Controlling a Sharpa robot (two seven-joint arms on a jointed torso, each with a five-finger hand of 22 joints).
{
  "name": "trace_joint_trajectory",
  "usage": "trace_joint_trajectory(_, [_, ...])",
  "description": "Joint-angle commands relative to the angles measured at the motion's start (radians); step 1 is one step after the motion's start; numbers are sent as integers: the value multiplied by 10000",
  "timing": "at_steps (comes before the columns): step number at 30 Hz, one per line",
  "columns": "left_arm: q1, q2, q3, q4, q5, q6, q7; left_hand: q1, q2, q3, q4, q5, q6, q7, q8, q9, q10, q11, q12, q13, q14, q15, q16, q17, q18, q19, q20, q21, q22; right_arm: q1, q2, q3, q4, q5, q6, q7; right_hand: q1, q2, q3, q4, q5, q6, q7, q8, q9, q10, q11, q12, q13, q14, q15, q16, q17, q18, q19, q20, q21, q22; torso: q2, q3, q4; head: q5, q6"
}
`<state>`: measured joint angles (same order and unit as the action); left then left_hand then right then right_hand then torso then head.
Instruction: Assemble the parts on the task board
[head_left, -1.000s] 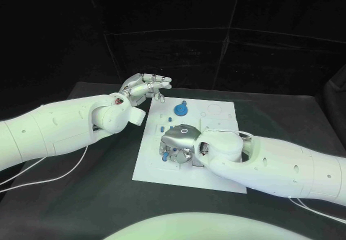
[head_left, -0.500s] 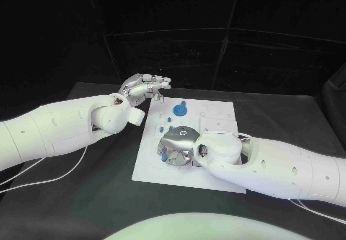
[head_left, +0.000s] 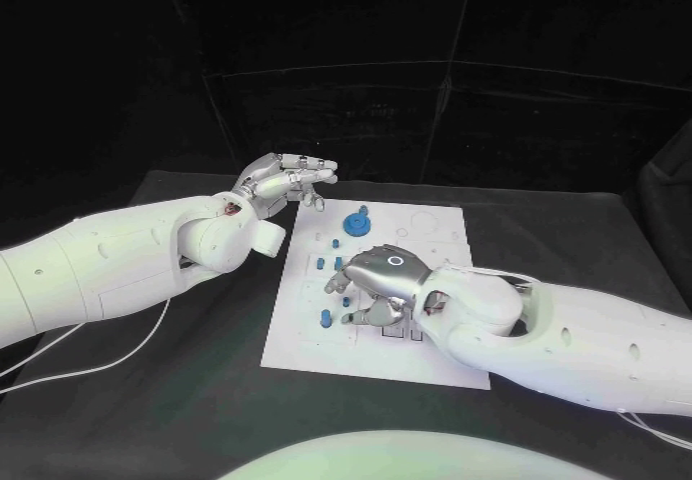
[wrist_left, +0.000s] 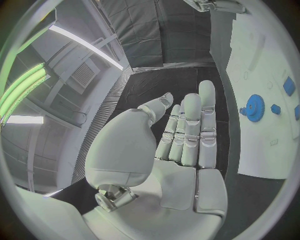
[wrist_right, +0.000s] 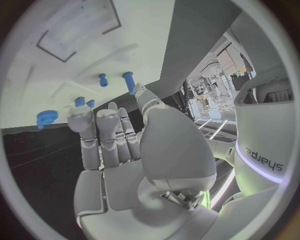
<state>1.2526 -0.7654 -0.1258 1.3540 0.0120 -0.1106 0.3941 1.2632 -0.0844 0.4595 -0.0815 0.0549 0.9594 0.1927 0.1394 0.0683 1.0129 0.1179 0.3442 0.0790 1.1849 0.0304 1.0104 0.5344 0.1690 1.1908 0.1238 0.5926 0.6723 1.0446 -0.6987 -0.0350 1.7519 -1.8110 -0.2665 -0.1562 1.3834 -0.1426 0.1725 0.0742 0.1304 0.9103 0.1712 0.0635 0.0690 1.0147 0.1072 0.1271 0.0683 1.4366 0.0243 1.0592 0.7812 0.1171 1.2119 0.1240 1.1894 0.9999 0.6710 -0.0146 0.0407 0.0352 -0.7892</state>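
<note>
Head view, looking down on the black table (head_left: 173, 380): the white task board (head_left: 418, 355) lies in the middle, its long side running away from the robot. The right hand (head_left: 378, 285) hangs over the board's middle, back of the hand up, fingers bent downward toward the plate and apart from one another; I can see nothing gripped in them. Just beside its fingertips on the board's left part lie small blue parts: one short piece (head_left: 326, 320) near the left edge, and a few smaller ones (head_left: 335, 243) in a loose column farther up. A blue gear-like part (head_left: 359, 220) sits near the board's far end, well apart from the right hand.

The left hand (head_left: 286, 178) is held off the board's far left corner, above the table, fingers loosely bent and close together, holding nothing.

From the left wrist, that hand (wrist_left: 181, 145) shows its palm flat with the fingers (wrist_left: 207, 120) straight and lying close side by side, nothing in it; the blue gear (wrist_left: 255, 108) and two small blue pieces (wrist_left: 288, 86) lie on the board beyond it.

From the right wrist, the hand (wrist_right: 119, 150) is likewise bare, fingers extended over the board's edge, with two blue pegs (wrist_right: 128, 80) standing just past the fingertips and another blue piece (wrist_right: 45, 119) off to one side.
</note>
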Motion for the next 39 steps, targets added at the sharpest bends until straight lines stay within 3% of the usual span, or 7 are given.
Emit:
trace_joint_trajectory(1, [18,-15,5,11,33,145,-11,56,19,-63,-2,-30,-19,34,59,-12,-59,22,59,-12,-78,9,-30,-7,135,-53,43,-33,-9,88,-677,49,405,1417,-930,-32,-105,169,-167,142,39,409,-33,193,61,685,-62,395,90,180,-100,364,488,-10,399,-13,372,495,-21,-19,-25,-128,45])
trace_joint_trajectory(4, [18,-34,-1,23,33,148,-13,56,18,-65,-3,-30,-21,34,59,-13,-62,23,61,-12,-81,10,-30,-9,135,-54,43,-35,-10,241,-1639,86,813,2578,-974,-496,-528,159,-467,512,259,890,-129,425,125,2007,-276,1105,374,467,-248,1144,1499,-199,1010,-116,1036,1411,-25,-28,-33,-369,111])
trace_joint_trajectory(8, [18,-66,-31,42,33,132,-8,56,17,-67,-4,-30,-23,35,59,-13,-65,24,61,-12,-82,11,-30,-10,135,-55,44,-36,-11,343,-2881,102,1261,3736,-908,-1500,-1525,21,-1377,1396,1076,1433,-613,903,255,3673,-785,2547,1384,681,-675,2046,2661,-439,1718,-522,1855,2547,-32,-39,-105,-624,161])
trace_joint_trajectory(12, [18,-88,-57,72,33,126,-2,56,17,-67,-4,-30,-23,35,59,-13,-65,24,61,-12,-82,11,-30,-10,135,-55,44,-36,-11,371,-3668,101,1544,4017,-654,-2485,-1569,178,-2291,2117,952,1545,-868,1382,487,3481,-906,4503,3549,721,-784,2680,3475,-564,2035,-750,2317,3207,-32,-35,-148,-781,176])
trace_joint_trajectory(15, [18,-94,-72,99,33,129,3,56,17,-67,-4,-30,-23,35,59,-13,-65,24,61,-12,-82,11,-30,-10,135,-55,44,-36,-11,372,-4061,96,1689,3851,-408,-3129,-1574,346,-2760,2131,919,1448,-797,1593,610,3259,-957,6098,5512,721,-819,2892,3763,-616,2119,-722,2460,3426,-33,-33,-178,-867,196])
trace_joint_trajectory(26, [18,-133,-94,149,33,134,8,56,17,-67,-4,-30,-23,35,59,-13,-65,24,61,-12,-82,11,-30,-10,135,-55,44,-36,-11,141,-4202,69,1590,3110,70,-3890,-1792,538,-3387,2185,987,1206,-769,1885,787,2945,-928,7295,7303,707,-791,3030,3920,-637,2132,-667,2540,3553,-36,-37,-139,-1035,202])
trace_joint_trajectory(39, [17,-174,-100,157,33,146,14,58,20,-75,-7,-30,-30,37,62,-12,-75,26,72,-13,-94,14,-30,-20,134,-59,47,-45,-19,-262,-3582,51,1264,2760,399,-3941,-1968,588,-3523,2184,980,1150,-786,2083,908,3386,-940,8883,9238,870,-790,3614,4930,-733,2382,-659,2793,3970,-25,-37,-154,-979,181])
